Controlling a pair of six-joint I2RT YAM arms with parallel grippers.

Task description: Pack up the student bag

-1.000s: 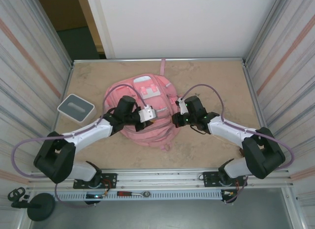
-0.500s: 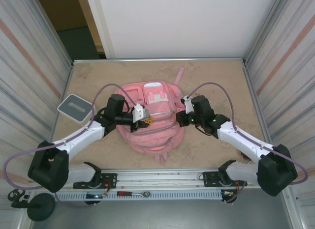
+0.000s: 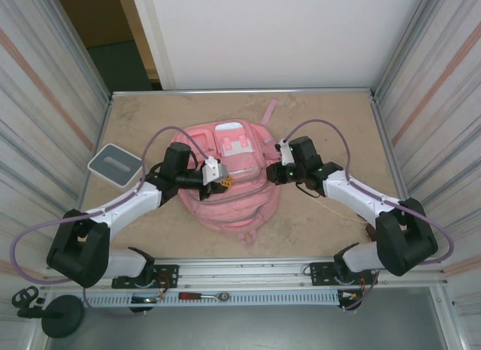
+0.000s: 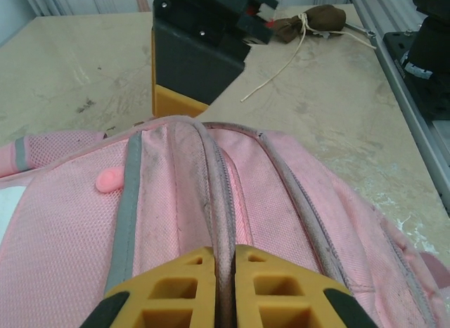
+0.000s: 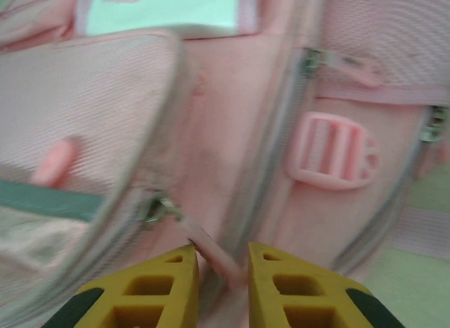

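The student bag (image 3: 234, 209) lies mid-worktop (image 3: 323, 117), its zips apparently closed. The left gripper (image 4: 223, 256) pinches a zip seam (image 4: 223, 194). The right gripper (image 5: 222, 256) stands narrowly apart around a pink zip pull (image 5: 211, 249). A grey case (image 3: 115, 164) sits near the left edge, so packing looks barely begun.

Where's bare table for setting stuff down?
Free: far-right tabletop between the pink fabric student bag and the right wall; far-left corner behind the grey square tray. Crowded: beside the bag, at left gripper and right gripper.
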